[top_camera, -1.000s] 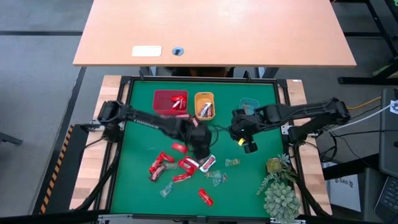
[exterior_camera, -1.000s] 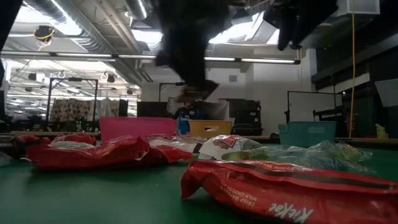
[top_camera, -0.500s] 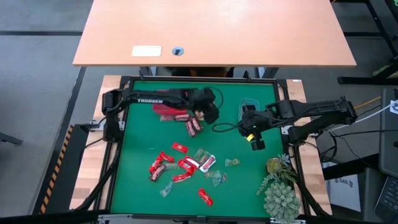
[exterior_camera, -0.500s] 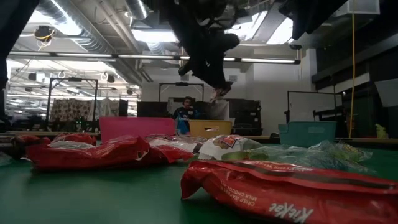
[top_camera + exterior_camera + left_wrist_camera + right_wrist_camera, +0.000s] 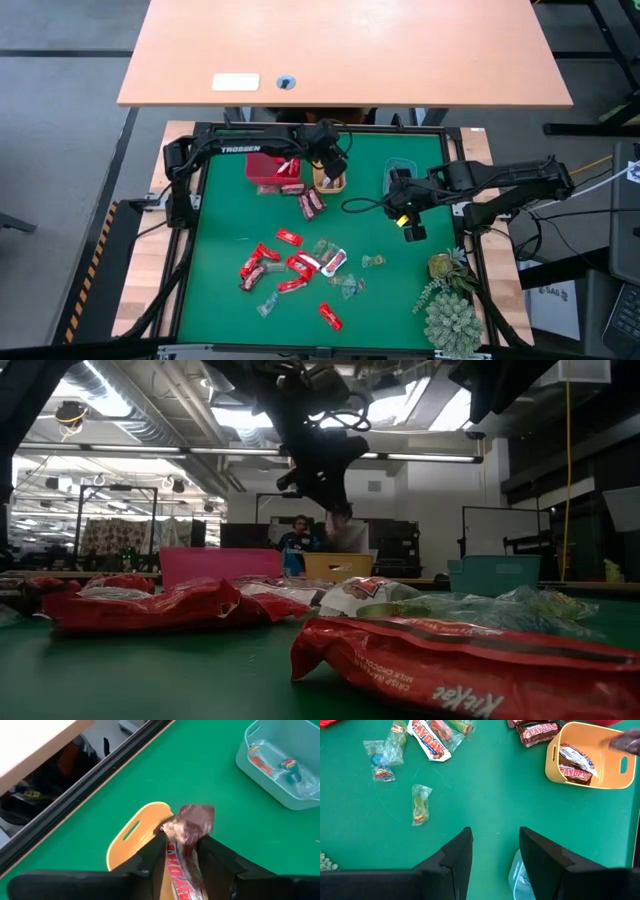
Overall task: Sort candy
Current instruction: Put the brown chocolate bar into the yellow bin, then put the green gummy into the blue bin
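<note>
We count three small plastic trays on the green-topped desk [image 5: 220, 270]: a red tray [image 5: 262, 166], an orange tray [image 5: 335, 184] just beside it, and a teal tray [image 5: 392, 172] on the orange tray's other side. The left hand [image 5: 331, 165] hangs over the orange tray, its two fingers [image 5: 150, 862] closed on a dark brown-and-white wrapped candy bar [image 5: 190, 832]; the bar's end sticks out past the fingertips and is blurred in the left wrist view, so its print is hard to read there. The right hand [image 5: 408, 226] hangs well above the desk just in front of the teal tray, its two fingers [image 5: 455, 857] parted and empty. Inside the orange tray we can make out two brown-and-white bars [image 5: 575, 762], and two more brown bars [image 5: 311, 202] lie on the desk just beside it. Well away from the orange tray, toward the front of the desk, lies the loose pile of candy [image 5: 295, 265]: about seven shiny red wrapped sweets [image 5: 266, 254], a white-and-red bar [image 5: 333, 262] and some five clear greenish sweets [image 5: 374, 261], though overlap makes both counts uncertain. The arm hides part of the red tray's contents. The teal tray is cut off in the right wrist view. A spiky green artificial plant [image 5: 450, 318] stands at the desk's front right corner.
</note>
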Tool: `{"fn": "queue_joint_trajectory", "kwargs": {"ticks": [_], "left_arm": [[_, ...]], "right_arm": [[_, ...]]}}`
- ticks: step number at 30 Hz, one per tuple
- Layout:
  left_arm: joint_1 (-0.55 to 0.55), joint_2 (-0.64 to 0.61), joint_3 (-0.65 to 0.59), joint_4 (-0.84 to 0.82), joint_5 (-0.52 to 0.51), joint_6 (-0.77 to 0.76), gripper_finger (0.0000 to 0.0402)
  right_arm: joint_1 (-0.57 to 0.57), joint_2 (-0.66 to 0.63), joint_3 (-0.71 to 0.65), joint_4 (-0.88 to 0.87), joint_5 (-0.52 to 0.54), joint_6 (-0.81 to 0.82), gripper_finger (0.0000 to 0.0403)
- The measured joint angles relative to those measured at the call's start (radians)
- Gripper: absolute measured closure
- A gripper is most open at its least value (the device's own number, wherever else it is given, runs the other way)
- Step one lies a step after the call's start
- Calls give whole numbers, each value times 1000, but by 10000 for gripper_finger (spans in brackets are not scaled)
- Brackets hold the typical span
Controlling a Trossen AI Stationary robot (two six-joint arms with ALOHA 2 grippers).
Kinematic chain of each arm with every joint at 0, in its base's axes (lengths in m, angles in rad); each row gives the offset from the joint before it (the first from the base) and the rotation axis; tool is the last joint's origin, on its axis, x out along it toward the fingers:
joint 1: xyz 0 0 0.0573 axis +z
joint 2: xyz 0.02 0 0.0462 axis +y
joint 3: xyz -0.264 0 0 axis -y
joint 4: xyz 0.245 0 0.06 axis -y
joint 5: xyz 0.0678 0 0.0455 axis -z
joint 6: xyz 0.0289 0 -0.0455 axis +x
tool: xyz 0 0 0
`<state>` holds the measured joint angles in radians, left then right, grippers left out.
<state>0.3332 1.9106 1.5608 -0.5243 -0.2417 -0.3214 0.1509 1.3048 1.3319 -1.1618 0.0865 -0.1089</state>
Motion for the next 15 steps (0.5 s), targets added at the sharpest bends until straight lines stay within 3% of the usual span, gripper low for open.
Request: {"fn": "queue_joint_trajectory", "kwargs": {"ticks": [8, 15], "left_arm": [[7, 0, 0, 0, 0, 0, 236], [7, 0, 0, 0, 0, -8, 214]], "right_arm": [[0, 0, 0, 0, -1, 12, 240], [0, -1, -4, 5, -82, 19, 240]]}}
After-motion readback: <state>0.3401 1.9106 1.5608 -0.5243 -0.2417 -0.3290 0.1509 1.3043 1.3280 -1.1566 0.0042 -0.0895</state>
